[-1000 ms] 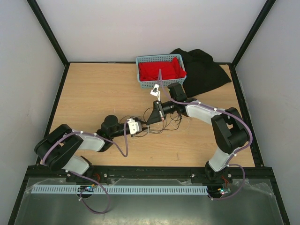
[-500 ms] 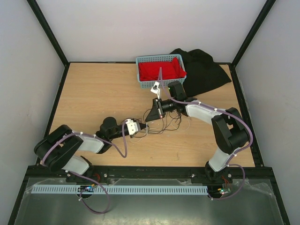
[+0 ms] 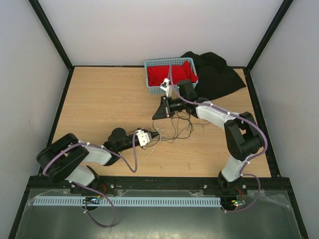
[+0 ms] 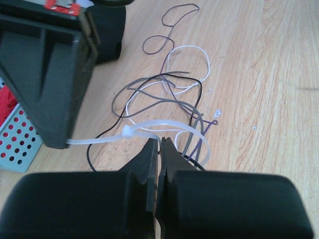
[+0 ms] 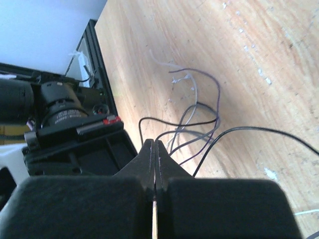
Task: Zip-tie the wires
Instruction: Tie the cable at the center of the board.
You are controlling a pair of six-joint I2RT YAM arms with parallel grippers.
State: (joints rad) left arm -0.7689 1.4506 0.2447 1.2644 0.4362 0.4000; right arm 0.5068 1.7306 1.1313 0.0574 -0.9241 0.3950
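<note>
The wires (image 3: 178, 127) lie in a loose tangle of black, grey, purple and whitish strands mid-table, seen closer in the left wrist view (image 4: 160, 85) and the right wrist view (image 5: 201, 121). The white zip tie (image 4: 172, 123) loops round several strands, its head just left of my left gripper (image 4: 160, 142). That gripper (image 3: 154, 135) is shut on the strip beside the head. The tie's tail runs left to my right gripper (image 4: 46, 79), which holds it. The right gripper (image 5: 154, 145) is shut, with a pale sliver between its jaws, and it hovers (image 3: 158, 115) just past the tangle.
A blue basket (image 3: 149, 85) holding red cloth (image 3: 169, 74) stands at the back, close behind the right gripper. A black cloth (image 3: 215, 74) lies to its right. Black frame rails border the table's sides.
The left gripper has closed. The right gripper has moved away from it toward the basket, and the gap between the two has widened.
</note>
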